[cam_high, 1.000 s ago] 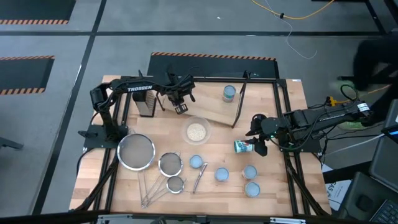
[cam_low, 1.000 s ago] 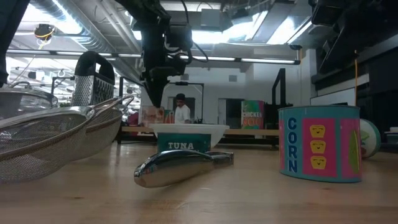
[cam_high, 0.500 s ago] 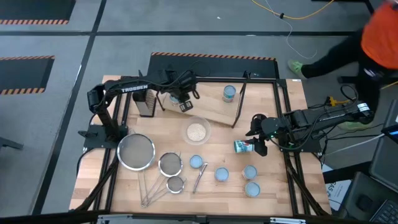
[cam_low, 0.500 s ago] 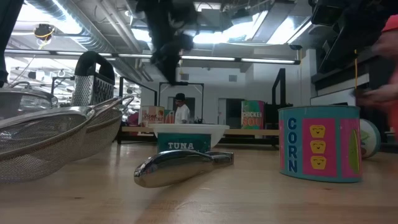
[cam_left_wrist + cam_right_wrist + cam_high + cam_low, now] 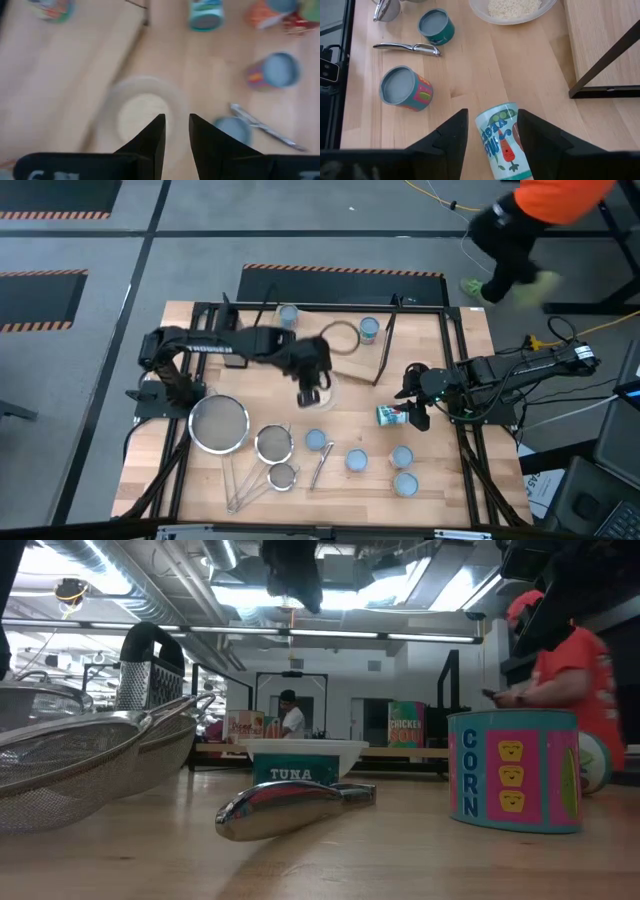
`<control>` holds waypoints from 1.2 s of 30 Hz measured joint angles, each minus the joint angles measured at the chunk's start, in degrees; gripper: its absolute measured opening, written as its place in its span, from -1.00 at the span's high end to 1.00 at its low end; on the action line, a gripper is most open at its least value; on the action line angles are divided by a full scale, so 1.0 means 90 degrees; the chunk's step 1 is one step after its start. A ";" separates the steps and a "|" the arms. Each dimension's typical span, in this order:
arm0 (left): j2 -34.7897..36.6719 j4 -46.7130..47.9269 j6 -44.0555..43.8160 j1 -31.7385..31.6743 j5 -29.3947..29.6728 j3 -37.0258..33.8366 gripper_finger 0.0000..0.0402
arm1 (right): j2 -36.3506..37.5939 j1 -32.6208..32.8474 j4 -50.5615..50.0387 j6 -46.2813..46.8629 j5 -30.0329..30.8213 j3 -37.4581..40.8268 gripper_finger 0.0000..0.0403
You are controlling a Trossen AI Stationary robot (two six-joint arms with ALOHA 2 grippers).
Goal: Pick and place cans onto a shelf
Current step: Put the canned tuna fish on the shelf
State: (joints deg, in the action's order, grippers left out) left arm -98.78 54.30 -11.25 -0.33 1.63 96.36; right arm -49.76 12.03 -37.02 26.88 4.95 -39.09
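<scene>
Swung away from the light-wood shelf (image 5: pixel 345 358), the left gripper (image 5: pixel 310 394) now hangs empty, fingers slightly parted, over the clear bowl of beige grains (image 5: pixel 144 111); three cans (image 5: pixel 369 330) stand on the shelf behind it, while the right gripper (image 5: pixel 490 131) hovers above a toppled can (image 5: pixel 502 141), unclamped

A grey floor (image 5: pixel 300 225) marked with orange-and-black hazard stripes (image 5: pixel 340 271) is seen around the light-wood tabletop (image 5: pixel 470 380). Yellow cable (image 5: pixel 440 200) lies on it. Ceiling strip lights (image 5: pixel 420 637) and ductwork (image 5: pixel 150 580) are shown. A person in orange (image 5: pixel 565 670) is seen beyond.
</scene>
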 joint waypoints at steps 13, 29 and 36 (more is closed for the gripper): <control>-0.0244 -0.0166 -0.1216 0.2028 0.0097 -0.0004 0.60 | 0.0000 -0.0001 -0.0006 -0.0025 0.0000 0.0000 0.13; -0.1511 -0.0398 -0.1547 0.2810 0.0942 -0.0005 0.63 | 0.0000 0.0000 -0.0004 -0.0040 0.0000 0.0000 0.13; -0.2102 -0.0415 -0.1520 0.2759 0.1089 -0.0007 0.63 | 0.0000 -0.0002 -0.0003 -0.0042 0.0000 0.0000 0.13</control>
State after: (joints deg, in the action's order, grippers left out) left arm -117.70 50.57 -24.93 24.50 11.43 96.29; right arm -49.76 12.02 -37.05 26.50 4.95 -39.09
